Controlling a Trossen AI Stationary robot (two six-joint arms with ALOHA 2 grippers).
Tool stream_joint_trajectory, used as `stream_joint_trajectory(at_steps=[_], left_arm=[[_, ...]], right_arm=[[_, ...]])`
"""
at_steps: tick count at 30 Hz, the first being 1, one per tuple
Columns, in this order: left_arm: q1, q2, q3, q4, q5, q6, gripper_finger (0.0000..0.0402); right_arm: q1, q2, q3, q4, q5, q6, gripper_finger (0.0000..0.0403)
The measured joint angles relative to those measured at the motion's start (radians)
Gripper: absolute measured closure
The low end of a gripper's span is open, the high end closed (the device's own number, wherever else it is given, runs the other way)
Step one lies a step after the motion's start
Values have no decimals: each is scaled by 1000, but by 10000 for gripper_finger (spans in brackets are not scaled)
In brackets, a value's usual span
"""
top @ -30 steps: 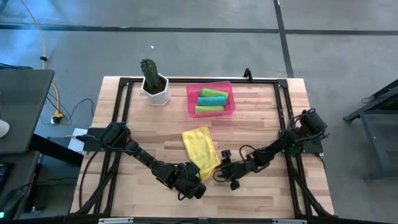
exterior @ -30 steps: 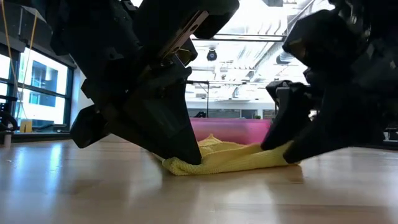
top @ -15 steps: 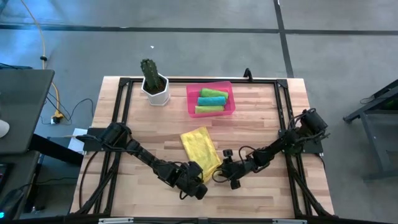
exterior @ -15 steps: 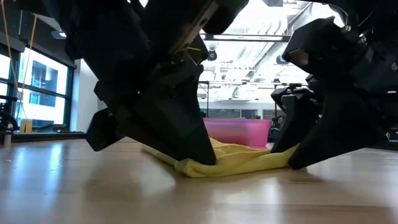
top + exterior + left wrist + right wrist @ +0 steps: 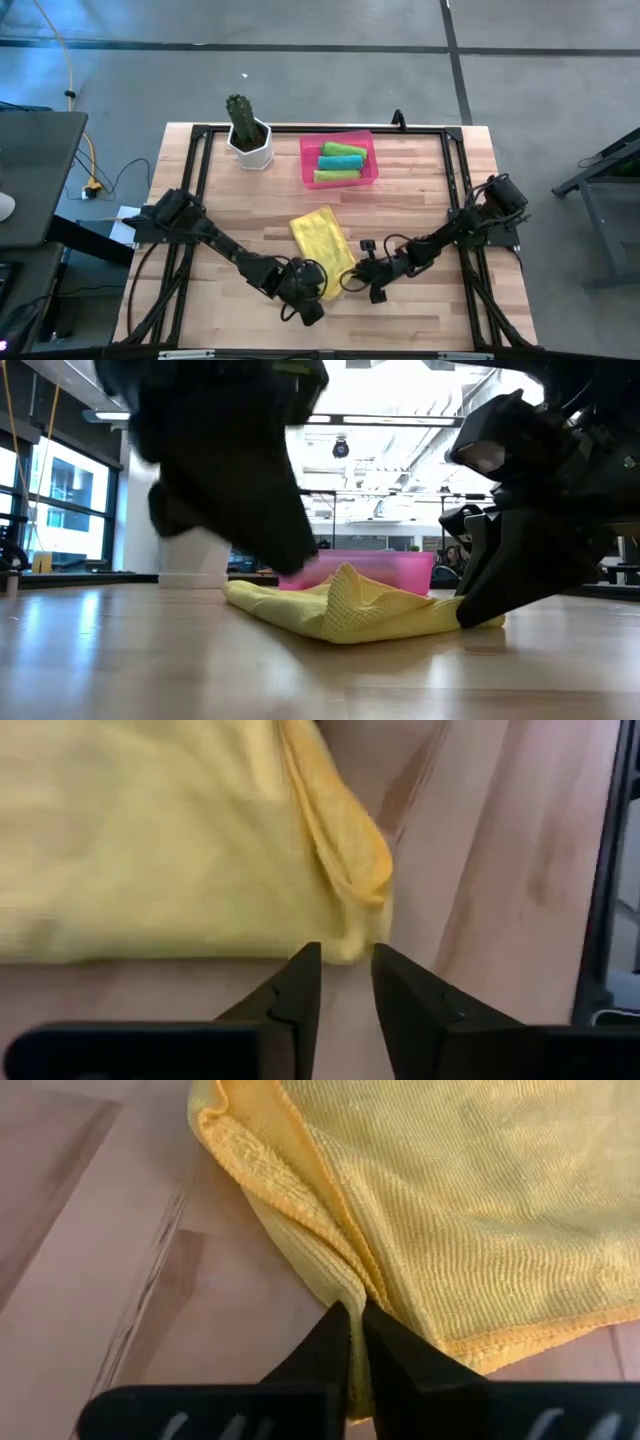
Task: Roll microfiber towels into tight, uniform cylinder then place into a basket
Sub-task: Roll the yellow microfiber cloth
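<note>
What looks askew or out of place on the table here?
Only the yellow towel: it lies skewed and rumpled, one edge humped up, the right gripper pinching its hem. The basket and its three rolls look tidy.

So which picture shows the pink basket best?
The high view: the whole pink basket shows from above, with three rolled towels inside, two green and one teal. The low view shows only a strip of its side wall behind the yellow towel. Neither wrist view shows it.

robotics lab; concrete floor point(image 5: 300, 80); framed wooden table point(image 5: 420, 190); ceiling pipes point(image 5: 400, 420)
</note>
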Motion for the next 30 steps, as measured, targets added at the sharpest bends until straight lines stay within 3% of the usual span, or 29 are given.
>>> stream_joint_trajectory(at_steps=[4, 9, 13, 24, 30], left_arm=[[4, -62, 0, -22, -15, 10, 312], [-22, -28, 3, 211, -22, 150, 311], [-38, 23, 1, 294, -52, 218, 311], [-38, 129, 2, 372, -86, 423, 311], [-36, 135, 3, 308, -92, 438, 312]], right_arm=[[0, 0, 0, -9, -9, 25, 399], [0, 1, -1, -7, -12, 65, 397], [0, 2, -3, -1, -14, 65, 400], [0, 3, -4, 8, -16, 76, 401], [0, 3, -4, 9, -4, 84, 402]])
